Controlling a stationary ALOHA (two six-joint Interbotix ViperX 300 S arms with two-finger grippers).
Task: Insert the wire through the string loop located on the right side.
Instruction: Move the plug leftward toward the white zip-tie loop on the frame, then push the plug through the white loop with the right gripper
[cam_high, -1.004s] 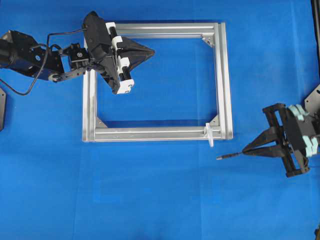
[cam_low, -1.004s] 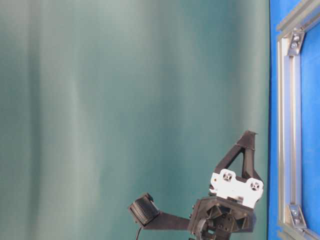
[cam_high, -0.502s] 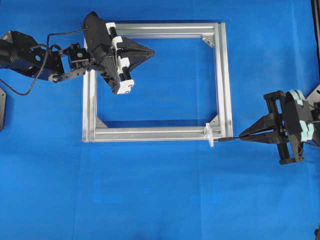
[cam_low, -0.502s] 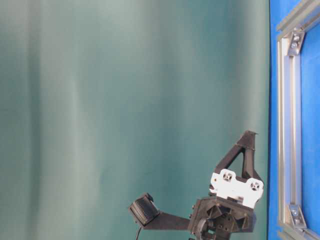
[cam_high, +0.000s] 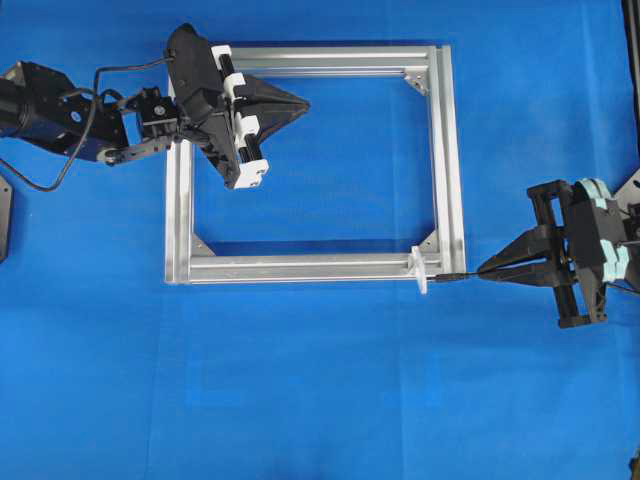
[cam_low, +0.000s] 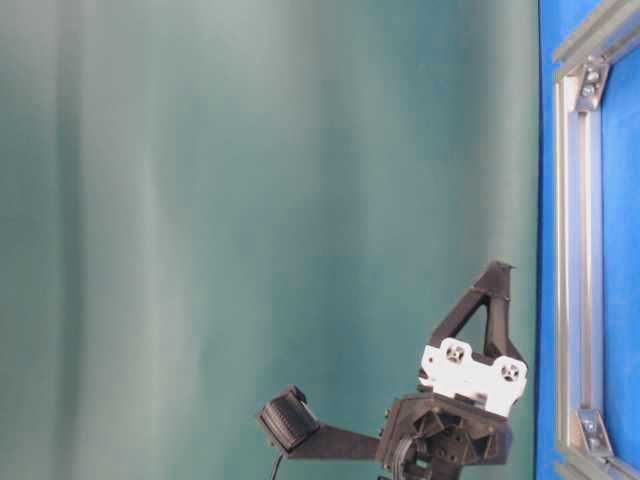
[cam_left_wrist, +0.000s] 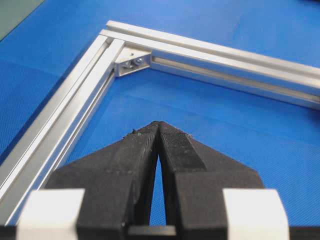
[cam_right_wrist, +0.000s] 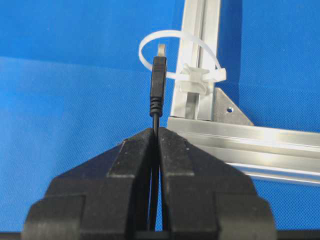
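Right claw (cam_right_wrist: 155, 131), clamped on the thin black plug-tipped wire (cam_right_wrist: 157, 82), presents the plug tip at the mouth of the small white cable-tie loop (cam_right_wrist: 176, 55) fastened to the rectangular aluminium frame (cam_high: 447, 160); the tip appears not yet through. Left claw (cam_left_wrist: 159, 127), closed and empty, hovers over the blue cloth inside the frame.

This is a robotics lab bench set up for manipulation trials, not a home or a shop. A uniform blue cloth (cam_high: 330, 400) covers the whole tabletop, and a plain teal-green backdrop (cam_low: 260, 200) closes off the room behind it. Ahead of the closed jaws in the left wrist view lies a rectangular test fixture of slotted aluminium frame bars (cam_left_wrist: 210, 55) joined by silver corner brackets (cam_left_wrist: 131, 61), flat on the cloth. Two black arms work from opposite sides of the bench, each carrying its own camera looking out over its jaws
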